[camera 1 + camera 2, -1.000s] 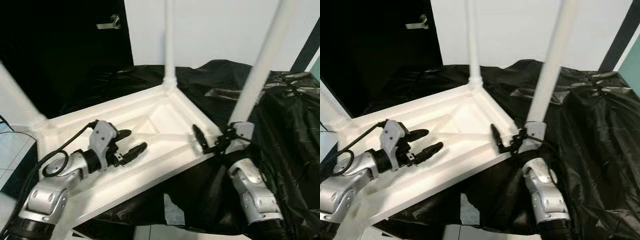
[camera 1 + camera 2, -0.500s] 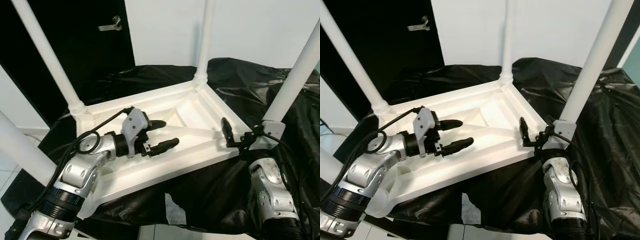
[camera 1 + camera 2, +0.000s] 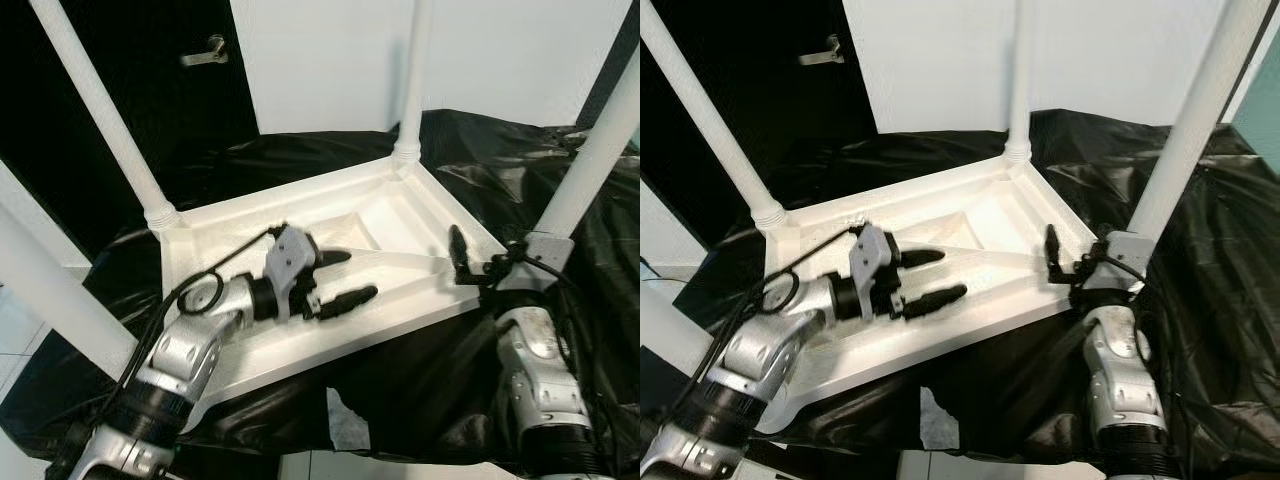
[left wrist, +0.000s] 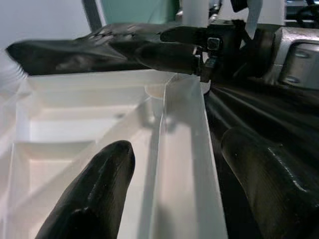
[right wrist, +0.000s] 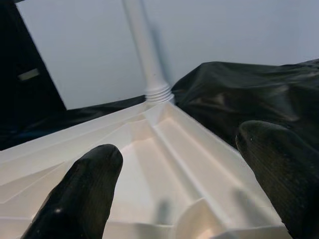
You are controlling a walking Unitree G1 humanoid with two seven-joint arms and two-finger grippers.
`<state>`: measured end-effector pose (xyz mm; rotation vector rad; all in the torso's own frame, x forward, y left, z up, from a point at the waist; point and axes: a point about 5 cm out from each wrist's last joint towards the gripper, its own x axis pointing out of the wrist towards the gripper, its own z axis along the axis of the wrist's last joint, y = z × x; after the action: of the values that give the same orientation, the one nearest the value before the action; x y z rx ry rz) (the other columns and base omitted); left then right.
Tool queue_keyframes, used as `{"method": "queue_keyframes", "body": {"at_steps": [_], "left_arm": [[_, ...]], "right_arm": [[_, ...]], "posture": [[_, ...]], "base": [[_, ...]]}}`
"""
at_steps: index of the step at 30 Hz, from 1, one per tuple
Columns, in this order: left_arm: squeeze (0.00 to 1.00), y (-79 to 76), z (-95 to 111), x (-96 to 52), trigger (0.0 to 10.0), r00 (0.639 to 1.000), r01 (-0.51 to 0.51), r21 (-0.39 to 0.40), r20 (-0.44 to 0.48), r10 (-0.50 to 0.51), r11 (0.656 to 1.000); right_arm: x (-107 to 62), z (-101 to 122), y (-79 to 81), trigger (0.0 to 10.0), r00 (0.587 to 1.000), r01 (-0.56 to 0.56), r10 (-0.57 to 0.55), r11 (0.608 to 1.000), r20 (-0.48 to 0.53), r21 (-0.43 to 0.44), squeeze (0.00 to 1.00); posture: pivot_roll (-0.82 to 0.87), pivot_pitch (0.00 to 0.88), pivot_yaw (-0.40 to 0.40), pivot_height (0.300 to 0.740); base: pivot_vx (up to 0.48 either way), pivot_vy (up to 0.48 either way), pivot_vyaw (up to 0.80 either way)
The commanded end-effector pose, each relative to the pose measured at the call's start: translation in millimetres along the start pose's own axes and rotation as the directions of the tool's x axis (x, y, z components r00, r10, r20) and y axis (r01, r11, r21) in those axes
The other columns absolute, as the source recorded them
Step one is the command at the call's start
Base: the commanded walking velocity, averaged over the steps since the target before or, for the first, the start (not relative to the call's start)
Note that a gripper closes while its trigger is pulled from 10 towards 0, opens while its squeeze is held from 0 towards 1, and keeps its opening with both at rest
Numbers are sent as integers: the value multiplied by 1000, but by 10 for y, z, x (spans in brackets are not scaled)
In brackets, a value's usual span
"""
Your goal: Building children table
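We keep the kids' table upside down on black sheeting, legs up, w/ left tool & right tool both spread, the left over its underside & the right at its right edge.

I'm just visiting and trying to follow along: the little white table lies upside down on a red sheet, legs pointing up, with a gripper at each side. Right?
Nearly. The sheet is black, not red, as the left eye view shows. The rest holds: the white table lies upside down with its legs up, the left gripper over its underside and the right gripper at its right edge.
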<state>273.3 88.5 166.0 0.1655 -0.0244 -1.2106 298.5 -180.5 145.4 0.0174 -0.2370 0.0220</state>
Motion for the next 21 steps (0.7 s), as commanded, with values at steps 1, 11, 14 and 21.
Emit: {"method": "queue_keyframes", "body": {"at_steps": [1, 11, 14, 21], "left_arm": [[0, -40, -34, -54, 10000, 995, -96, -33, -3, 96, 995], [0, -346, -168, -341, 10000, 973, -227, -178, -4, 230, 957], [0, -396, -190, -400, 10000, 967, -252, -188, -10, 255, 949], [0, -777, -256, -778, 10000, 963, -266, -259, -31, 268, 928]], "right_arm": [[26, -60, 111, 10000, 999, -30, 30, 1000, -29, -4, 0], [52, -223, 259, 10000, 990, -95, 92, 995, -107, -21, 0], [55, -247, 282, 10000, 987, -113, 109, 993, -119, -25, 0], [90, -305, 378, 10000, 971, -192, 187, 981, -148, -24, 0]], "posture": [[11, 0, 18, 740], [78, 0, -32, 740], [90, 0, -42, 740], [163, 0, -93, 740]], "base": [[0, 0, 0], [0, 0, 0], [0, 0, 0], [0, 0, 0]]}}
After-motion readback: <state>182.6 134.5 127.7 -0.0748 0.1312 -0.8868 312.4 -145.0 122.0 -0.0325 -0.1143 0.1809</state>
